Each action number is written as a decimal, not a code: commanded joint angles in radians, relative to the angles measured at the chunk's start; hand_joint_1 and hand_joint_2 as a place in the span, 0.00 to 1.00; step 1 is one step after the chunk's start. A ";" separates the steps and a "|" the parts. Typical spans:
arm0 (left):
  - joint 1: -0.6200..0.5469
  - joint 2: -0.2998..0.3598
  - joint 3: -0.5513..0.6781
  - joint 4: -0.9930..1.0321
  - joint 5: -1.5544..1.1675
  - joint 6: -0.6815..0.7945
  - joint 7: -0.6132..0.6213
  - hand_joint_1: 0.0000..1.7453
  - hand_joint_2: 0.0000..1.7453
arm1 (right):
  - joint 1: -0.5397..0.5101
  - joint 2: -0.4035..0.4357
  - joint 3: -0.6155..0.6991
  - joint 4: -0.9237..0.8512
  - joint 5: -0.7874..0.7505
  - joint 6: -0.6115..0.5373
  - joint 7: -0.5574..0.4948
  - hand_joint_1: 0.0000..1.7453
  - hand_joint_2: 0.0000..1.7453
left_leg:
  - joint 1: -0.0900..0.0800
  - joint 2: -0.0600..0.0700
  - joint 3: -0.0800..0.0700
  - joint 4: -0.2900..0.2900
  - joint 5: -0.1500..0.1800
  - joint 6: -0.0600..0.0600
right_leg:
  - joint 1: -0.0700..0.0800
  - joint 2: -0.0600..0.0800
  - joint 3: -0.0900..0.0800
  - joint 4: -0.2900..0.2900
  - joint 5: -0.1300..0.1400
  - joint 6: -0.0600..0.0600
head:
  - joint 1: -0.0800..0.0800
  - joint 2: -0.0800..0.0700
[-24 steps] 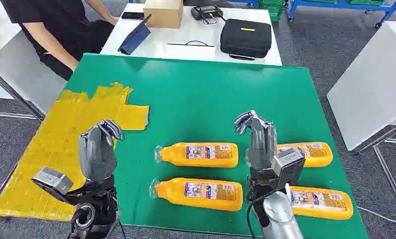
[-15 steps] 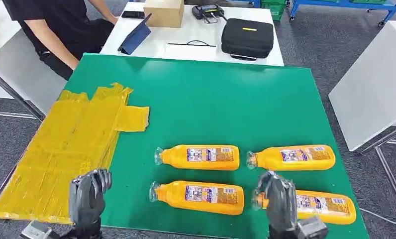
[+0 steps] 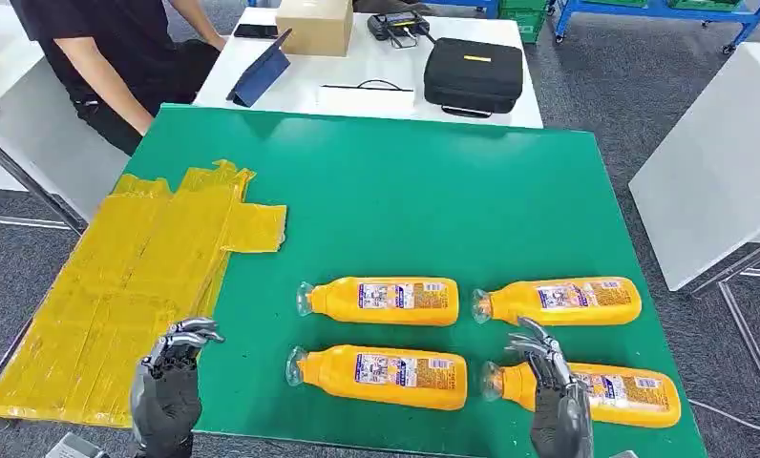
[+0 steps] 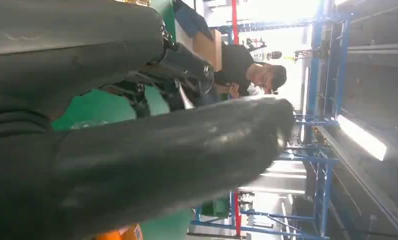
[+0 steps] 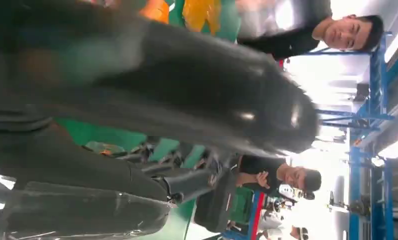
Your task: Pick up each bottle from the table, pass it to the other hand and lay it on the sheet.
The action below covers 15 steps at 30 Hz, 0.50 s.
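Orange bottles lie in two rows on the green table (image 3: 376, 191) as I watch through the head camera: near-left bottle (image 3: 384, 375), far-left bottle (image 3: 381, 301), far-right bottle (image 3: 559, 301) and near-right bottle (image 3: 586, 391), all on their sides with caps pointing left. Yellow sheet (image 3: 137, 286) covers the table's left side, well apart from the bottles, with nothing lying on it. My left hand (image 3: 169, 391) is at the near edge over the border of sheet and green surface, its fingers (image 3: 187, 334) apart and curled forward, holding nothing. My right hand (image 3: 553, 396) stands at the near edge in front of the near-right bottle's neck, fingers (image 3: 534, 345) spread and empty; I cannot tell whether it touches the bottle. Beyond the green table, a white table (image 3: 357, 72) carries a black case (image 3: 474, 73), a cardboard box (image 3: 314, 24) and a blue tablet (image 3: 260, 72). At far left sits a person in black (image 3: 109, 48).
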 commanded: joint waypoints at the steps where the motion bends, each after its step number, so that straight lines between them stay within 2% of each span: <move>1: -0.009 0.058 -0.052 0.025 0.012 0.019 0.005 0.00 0.00 | -0.003 -0.030 0.012 0.008 0.004 0.014 0.007 0.00 0.00 | 0.000 0.003 0.006 0.000 -0.003 -0.003 | 0.001 -0.003 0.005 0.000 -0.002 -0.003 | -0.001 0.000; 7: -0.007 0.065 -0.067 0.020 0.031 0.030 0.011 0.00 0.00 | 0.004 -0.019 0.001 -0.004 0.017 0.002 0.008 0.00 0.00 | 0.000 0.001 0.002 0.000 -0.001 -0.002 | 0.001 -0.002 0.002 0.000 -0.001 -0.001 | -0.001 0.000; 15: -0.007 0.065 -0.067 0.020 0.031 0.030 0.011 0.00 0.00 | 0.004 -0.019 0.001 -0.004 0.017 0.002 0.008 0.00 0.00 | 0.001 0.002 0.005 0.000 -0.003 -0.003 | 0.002 -0.004 0.005 0.000 -0.002 -0.003 | -0.001 0.000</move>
